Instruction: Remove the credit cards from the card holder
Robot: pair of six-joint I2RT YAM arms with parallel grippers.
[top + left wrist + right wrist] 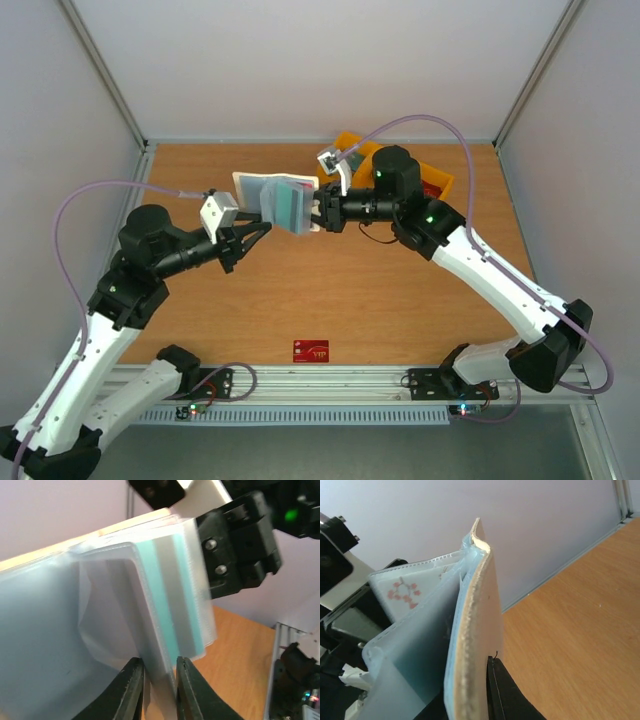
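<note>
L hand [159,687]: both fingers nearly together, pinching the lower edge of a clear sleeve leaf of the card holder [50,620]. Can't tell whether they grip the sleeve only or a card w/ it. Just above that pinch sits 1 teal-striped card [170,605] inside the sleeve, upright and poking a bit past the leaf beside it.

R hand [319,214]: clamped on the holder's opposite side. In the R wrist view the cream outer cover stands edge-on against its dark finger [502,695], w/ pale blue lining on the inner face. The cover's top edge curls over a little.

So there is 1 holder, held open in the air betw. the 2 hands, above the far-middle part of the bench [400,300] and not touching it. The R wrist view shows 1 pale card w/ reddish blossom print [402,589] in a sleeve. Can't tell if it's the same card as the teal-striped one.

1 red card [311,350] lies flat on the bench by the near edge, betw. the arm bases and well apart from the holder. 1 yellow tray [348,142] sits at the far edge behind the R arm, mostly hidden.
</note>
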